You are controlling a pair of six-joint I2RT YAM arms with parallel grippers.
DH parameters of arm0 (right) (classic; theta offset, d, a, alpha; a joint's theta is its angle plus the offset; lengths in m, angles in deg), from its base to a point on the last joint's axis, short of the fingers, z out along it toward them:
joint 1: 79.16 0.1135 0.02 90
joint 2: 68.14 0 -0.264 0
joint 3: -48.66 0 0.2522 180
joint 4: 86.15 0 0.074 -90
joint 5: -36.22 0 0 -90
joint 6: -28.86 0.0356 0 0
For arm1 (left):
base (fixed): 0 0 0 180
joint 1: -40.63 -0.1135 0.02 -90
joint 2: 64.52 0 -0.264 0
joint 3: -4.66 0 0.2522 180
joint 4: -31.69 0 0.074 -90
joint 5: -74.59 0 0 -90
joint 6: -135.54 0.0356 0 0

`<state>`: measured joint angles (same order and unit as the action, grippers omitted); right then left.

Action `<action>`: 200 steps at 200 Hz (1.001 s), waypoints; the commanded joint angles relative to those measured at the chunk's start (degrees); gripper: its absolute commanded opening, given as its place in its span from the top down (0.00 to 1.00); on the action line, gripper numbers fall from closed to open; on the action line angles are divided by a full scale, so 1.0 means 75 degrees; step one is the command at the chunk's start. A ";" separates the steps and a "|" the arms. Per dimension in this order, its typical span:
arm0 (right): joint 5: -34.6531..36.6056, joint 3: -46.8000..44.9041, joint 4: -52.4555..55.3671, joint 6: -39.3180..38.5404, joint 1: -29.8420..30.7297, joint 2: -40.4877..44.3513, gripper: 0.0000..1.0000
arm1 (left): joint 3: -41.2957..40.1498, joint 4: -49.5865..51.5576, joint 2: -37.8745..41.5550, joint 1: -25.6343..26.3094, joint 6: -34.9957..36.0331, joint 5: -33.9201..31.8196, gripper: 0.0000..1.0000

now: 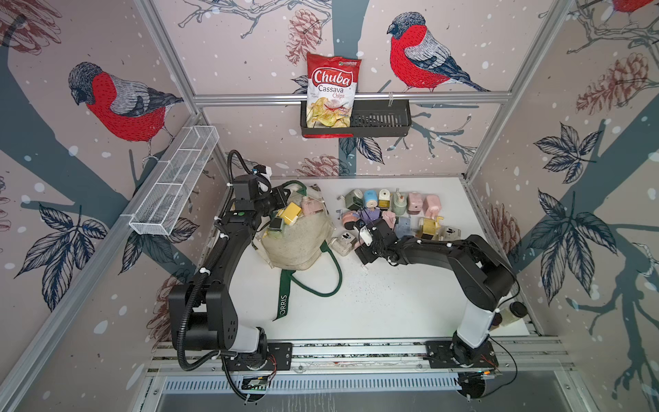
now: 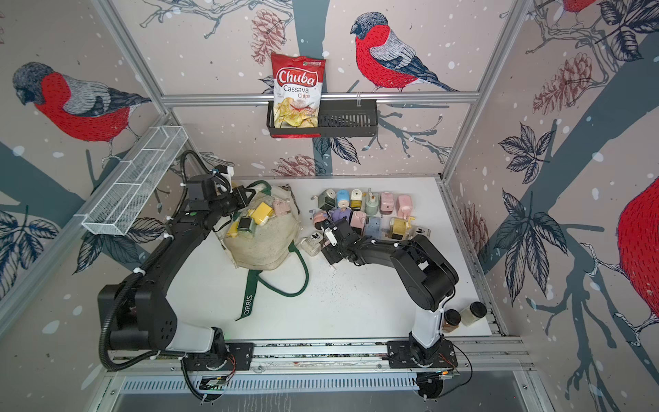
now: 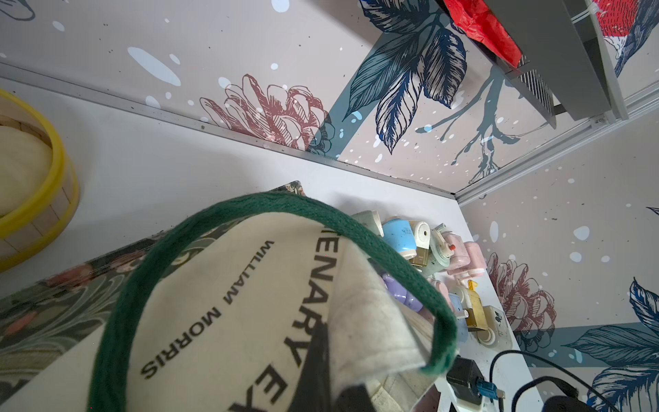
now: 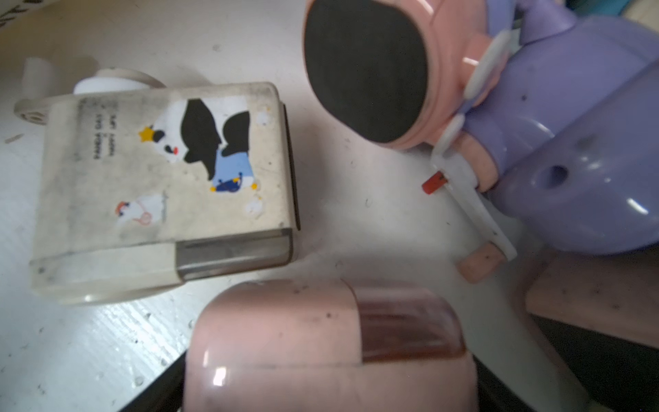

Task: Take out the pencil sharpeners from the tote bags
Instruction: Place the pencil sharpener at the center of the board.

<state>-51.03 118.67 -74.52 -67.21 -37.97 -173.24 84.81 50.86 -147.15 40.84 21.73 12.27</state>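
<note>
Right wrist view: a pink sharpener (image 4: 321,339) is framed between the jaws of the right gripper (image 1: 358,240), grip unclear. It is best set down clear of the panda sharpener (image 4: 160,185). At left, the tote bag (image 1: 296,246), sharpeners (image 1: 289,214) in its mouth, is pinched by the closed left gripper (image 1: 280,199).

Bright, even light fills both top views, and only soft shadows lie on the white table (image 1: 374,306). The pictures bend near their edges. In the right wrist view the close pink sharpener (image 4: 285,339) looks blurry, with a small shiny spot.
</note>
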 commanded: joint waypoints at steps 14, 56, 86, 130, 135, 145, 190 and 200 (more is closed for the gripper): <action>-0.0186 0.0028 -0.0123 -0.0034 -0.0008 -0.0039 0.08 | 0.0029 -0.0094 0.0025 -0.0021 0.0012 0.0050 1.00; -0.0279 -0.0194 -0.0267 0.0110 -0.0018 0.0496 0.00 | 0.0023 -0.0094 0.0025 -0.0025 0.0011 0.0046 1.00; -0.0084 -0.0422 -0.0253 0.0351 -0.0068 0.1165 0.00 | 0.0027 -0.0088 0.0036 -0.0020 0.0019 0.0045 1.00; 0.0062 -0.0800 -0.0361 0.1027 0.0087 0.2434 0.02 | 0.0032 -0.0077 0.0049 -0.0019 0.0043 -0.0005 1.00; 0.0139 -0.0847 -0.0419 0.1151 0.0161 0.2581 0.03 | 0.0031 -0.0071 0.0049 -0.0019 0.0042 -0.0003 1.00; 0.0244 -0.0920 -0.0530 0.1391 0.0350 0.2848 0.04 | 0.0031 -0.0077 0.0049 -0.0016 0.0045 0.0011 1.00; -0.0309 -0.1089 -0.1430 0.2874 0.1347 0.3451 0.06 | 0.0035 -0.0077 0.0048 -0.0019 0.0042 0.0001 1.00; -0.0654 -0.1135 -0.1878 0.3397 0.1478 0.3451 0.07 | 0.0034 -0.0059 0.0049 -0.0026 0.0048 -0.0023 1.00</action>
<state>-51.06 110.43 -80.97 -52.23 -28.44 -147.93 84.81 50.86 -147.15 40.84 21.79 12.12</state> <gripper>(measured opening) 0.942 0.057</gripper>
